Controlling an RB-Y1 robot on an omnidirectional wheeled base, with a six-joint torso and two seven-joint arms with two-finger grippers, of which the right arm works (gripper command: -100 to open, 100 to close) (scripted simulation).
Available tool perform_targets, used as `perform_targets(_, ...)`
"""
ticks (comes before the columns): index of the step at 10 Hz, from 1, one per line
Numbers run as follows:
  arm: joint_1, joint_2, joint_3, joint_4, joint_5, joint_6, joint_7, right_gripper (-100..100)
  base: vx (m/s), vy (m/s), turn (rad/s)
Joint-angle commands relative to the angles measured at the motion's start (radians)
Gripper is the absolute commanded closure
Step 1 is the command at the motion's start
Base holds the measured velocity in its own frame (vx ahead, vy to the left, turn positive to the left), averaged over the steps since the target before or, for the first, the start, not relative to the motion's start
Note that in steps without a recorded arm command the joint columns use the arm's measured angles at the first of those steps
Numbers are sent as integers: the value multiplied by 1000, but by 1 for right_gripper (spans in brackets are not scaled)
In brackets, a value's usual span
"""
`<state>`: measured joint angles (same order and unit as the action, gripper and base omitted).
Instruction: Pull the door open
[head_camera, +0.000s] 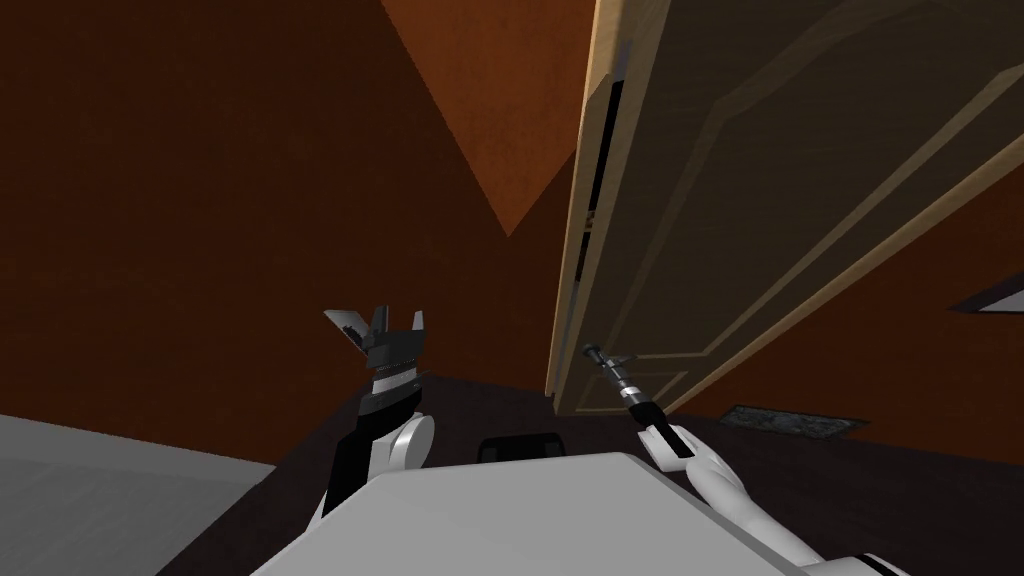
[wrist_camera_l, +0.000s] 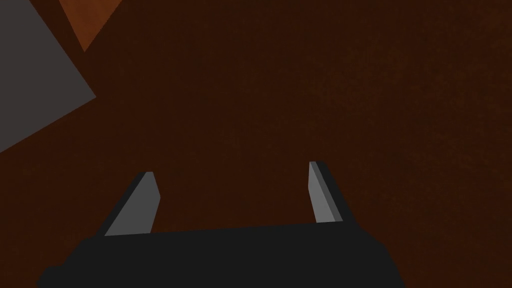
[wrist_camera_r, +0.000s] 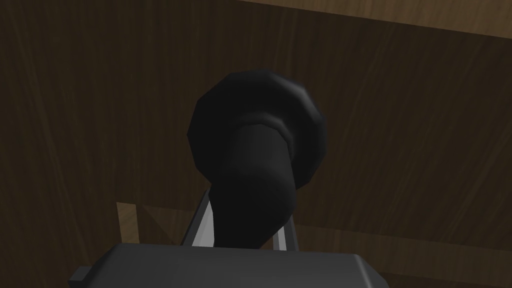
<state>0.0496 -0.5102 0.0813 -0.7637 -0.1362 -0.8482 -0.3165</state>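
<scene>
Two hands raised: right hand (wrist_camera_r: 245, 230) pinching the dark door handle (wrist_camera_r: 257, 150) between its fingers, close against the wooden door (head_camera: 760, 200), ahead to the right. Left hand (wrist_camera_l: 232, 167) spread, holding nothing, facing the brown wall (head_camera: 200, 200), apart from the door.

This is a room or hallway inside a house. At 1 o'clock stands a panelled wooden door (head_camera: 760, 200) with pale mouldings, the kind found in a home, and it has a dark handle (wrist_camera_r: 255, 145) on a round plate. Plain rust-brown walls (head_camera: 200, 200) meet in a corner at 12 o'clock. The floor (head_camera: 880, 490) is dark, and a flat mottled grey panel is by the foot of the wall at 2 o'clock.
</scene>
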Motion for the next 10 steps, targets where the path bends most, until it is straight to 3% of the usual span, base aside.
perform_targets(1, 12, -4, 2, -18, -4, -1, 3, 100, -220, -98, 206)
perform_targets(4, 17, -6, 4, -25, -8, 2, 1, 100, -202, -80, 134)
perform_targets(5, 36, -19, 17, -22, -7, -26, -12, 100, -147, -18, 148)
perform_targets(10, 82, -61, 45, -14, -5, -104, -48, 100, -201, -81, 145)
